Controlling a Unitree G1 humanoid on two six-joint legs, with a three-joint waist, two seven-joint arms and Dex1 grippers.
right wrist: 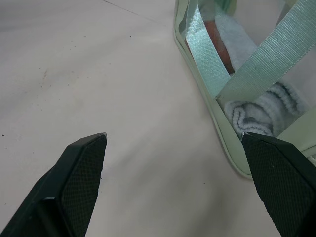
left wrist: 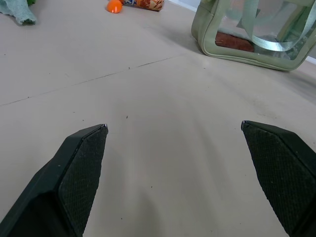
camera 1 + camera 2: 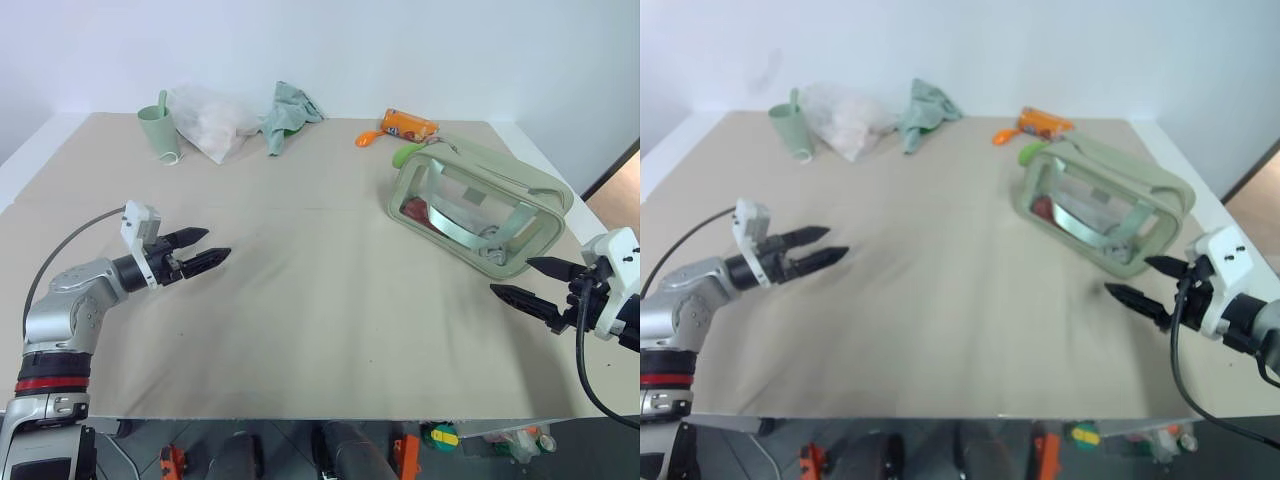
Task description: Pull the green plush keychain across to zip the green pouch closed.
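Pale sage-green rectangular fabric pouch (image 3: 478,205) with clear plastic front, on the beige tabletop (image 3: 300,300) at right; small lime-green plush keychain (image 3: 406,154) at its far left corner. Left gripper (image 3: 205,248) and right gripper (image 3: 520,282) both spread wide, empty, above the table; right just beside the pouch's near end.

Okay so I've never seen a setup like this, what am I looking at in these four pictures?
A two-armed robot at a table. Two pictures come from cameras in its head, looking down over its arms; the other two from a camera on each wrist, looking along two black fingers. Left gripper and right gripper are both open and hold nothing. On the table: a green pouch with a clear front, a small green plush keychain at its far end, an orange spoon, a snack packet, a teal cloth, a plastic bag and a pale green cup.
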